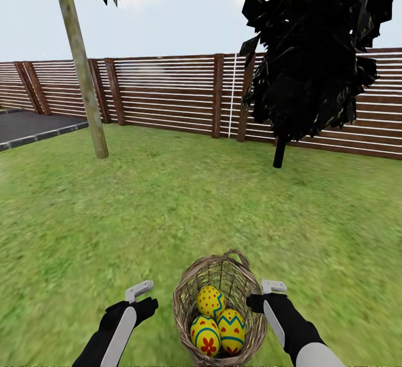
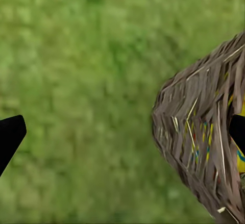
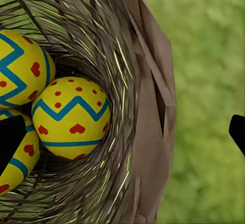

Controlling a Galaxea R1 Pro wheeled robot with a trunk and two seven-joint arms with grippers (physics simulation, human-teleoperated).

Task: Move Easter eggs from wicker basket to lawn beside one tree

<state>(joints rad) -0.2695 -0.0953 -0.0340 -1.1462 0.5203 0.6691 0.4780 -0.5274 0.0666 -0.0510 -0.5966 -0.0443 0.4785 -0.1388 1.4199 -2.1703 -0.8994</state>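
The wicker basket stands on the lawn close in front of me. Three yellow Easter eggs lie in it: one at the back, one on the right, one in front. My right gripper is open at the basket's right rim. In the right wrist view the gripper straddles the basket wall, one fingertip over the eggs, the other over grass. My left gripper is open over grass, left of the basket. The pale-trunked tree stands far left.
A black columnar tree with a thin dark stem stands at the right rear. A brown slatted fence closes the back of the garden. The dark paved driveway lies at far left. Open grass stretches between me and both trees.
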